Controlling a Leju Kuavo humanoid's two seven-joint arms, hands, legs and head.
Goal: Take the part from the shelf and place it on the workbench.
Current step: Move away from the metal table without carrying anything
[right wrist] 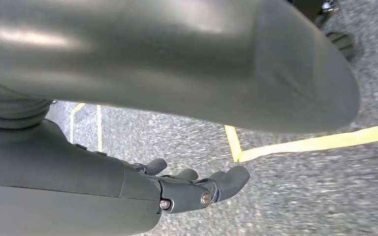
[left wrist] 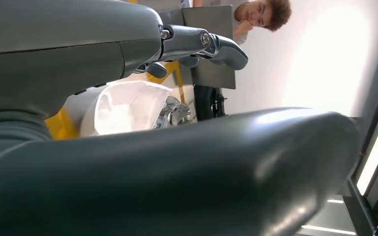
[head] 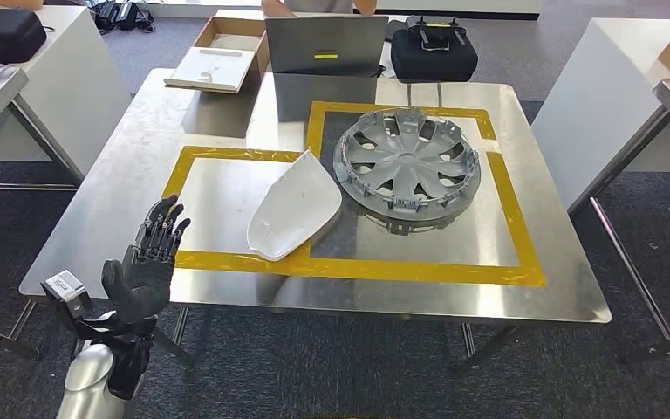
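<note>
One white part (head: 294, 208) and one hubcap (head: 407, 162) sit on the desk (head: 105, 218); left hand (head: 148, 262) and right hand (right wrist: 197, 187) both spread, empty.

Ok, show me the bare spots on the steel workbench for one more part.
Free: the steel workbench left of the white curved shell, near the raised left hand; also the front right corner. Crowded: centre, where the shell meets the silver wheel cover.
</note>
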